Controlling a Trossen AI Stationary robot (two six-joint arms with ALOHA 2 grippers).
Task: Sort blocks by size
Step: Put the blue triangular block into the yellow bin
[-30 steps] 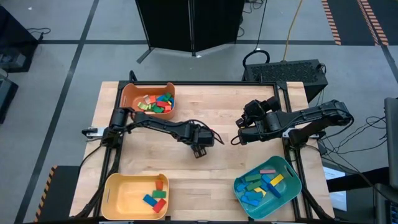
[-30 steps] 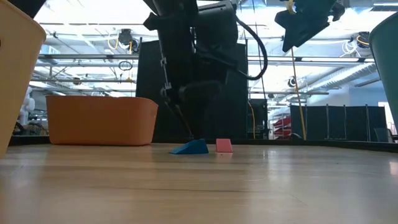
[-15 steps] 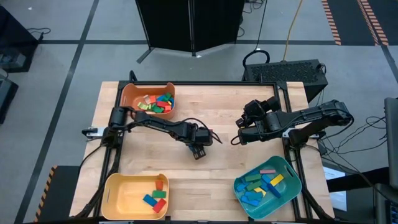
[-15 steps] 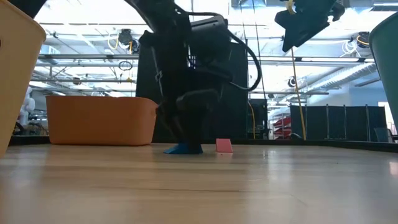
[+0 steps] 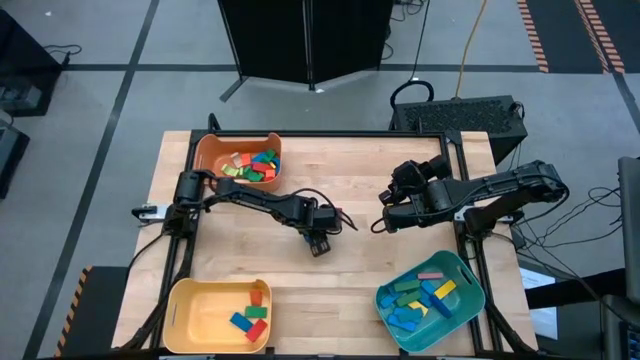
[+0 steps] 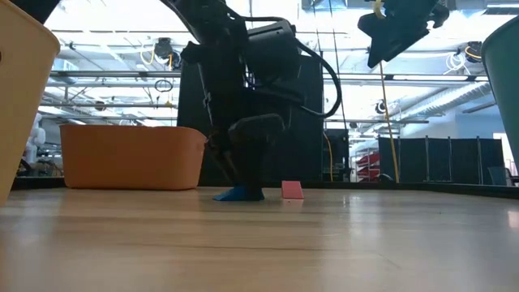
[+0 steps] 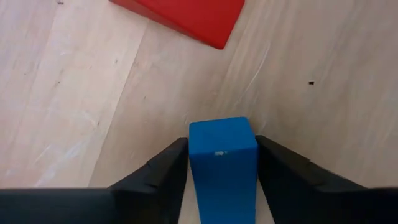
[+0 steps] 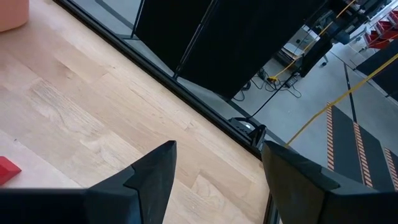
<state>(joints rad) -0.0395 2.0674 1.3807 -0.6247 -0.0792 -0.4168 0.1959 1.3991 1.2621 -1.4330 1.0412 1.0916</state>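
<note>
- The wooden table (image 5: 340, 165) carries three bins, taken here as the landmark: orange bin (image 5: 211, 154) at its far left corner, yellow bin (image 5: 193, 300) at its near left corner, teal bin (image 5: 462, 268) at its near right corner.
- The orange bin holds a heap of small blocks in green, red, blue and yellow, gathered on its right side.
- The yellow bin holds a few blocks on its right side: an orange one, a green one, a blue one and a red one.
- The teal bin holds longer blocks lying crosswise: blue, green, yellow and one pink-red.
- Near the table's middle, the left gripper (image 7: 222, 163) is down at the surface, its fingers (image 7: 163, 171) pressed against both sides of a blue block (image 7: 223, 152), which rests on the wood.
- A red block (image 7: 193, 15) lies on the table just beyond the blue one, apart from it.
- The right gripper (image 8: 217, 168) hangs above the table's right half, clear of the surface, fingers spread with nothing between them.
</note>
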